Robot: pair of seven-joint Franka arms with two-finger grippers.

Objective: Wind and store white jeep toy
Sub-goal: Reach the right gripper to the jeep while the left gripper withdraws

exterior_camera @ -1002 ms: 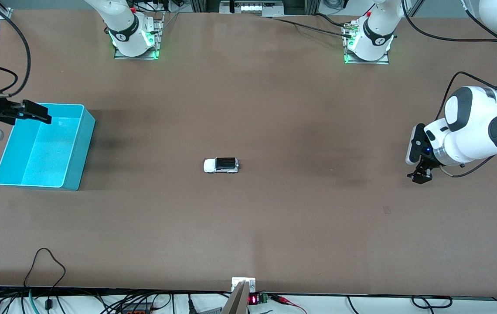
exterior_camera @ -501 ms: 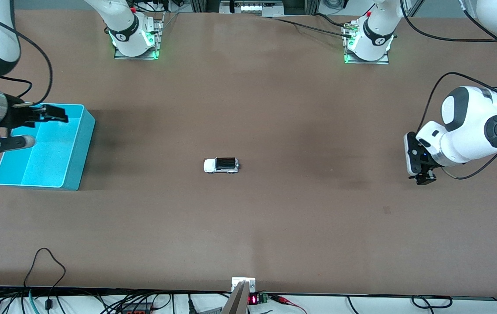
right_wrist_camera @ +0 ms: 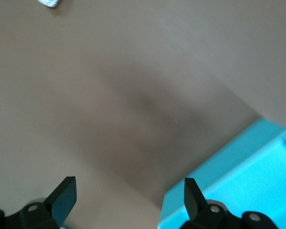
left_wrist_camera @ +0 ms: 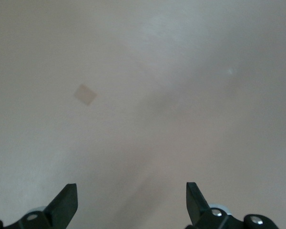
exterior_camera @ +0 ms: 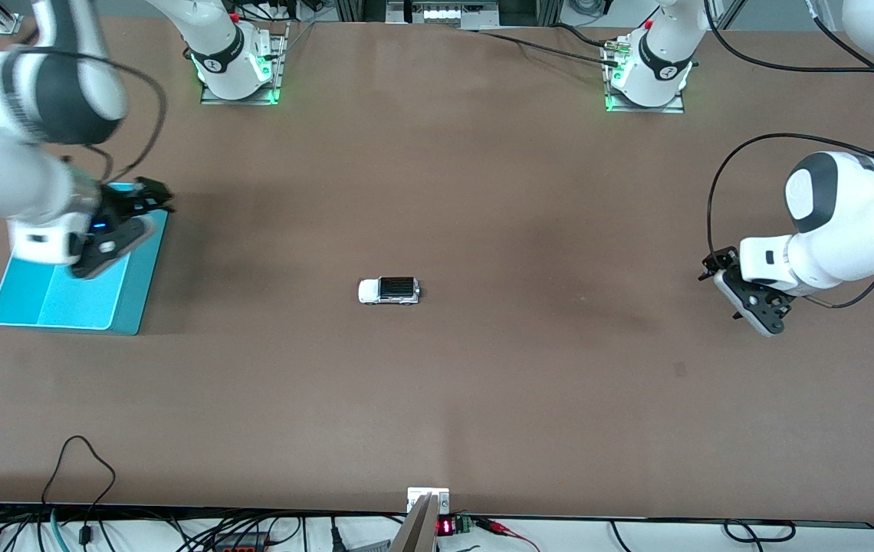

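Two open pincers (exterior_camera: 147,195) (exterior_camera: 715,264); one white jeep toy (exterior_camera: 389,290)

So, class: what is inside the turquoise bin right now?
The part of the turquoise bin that shows holds nothing. The right gripper and its arm, over the bin, cover the rest. The toy car sits on the table mid-way.

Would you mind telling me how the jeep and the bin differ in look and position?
The jeep is tiny, white with a black roof; the bin is far larger, turquoise and open-topped. The jeep sits mid-table with nothing over it; the bin sits toward the right arm's end, under the open right claw. Both rest on the table.
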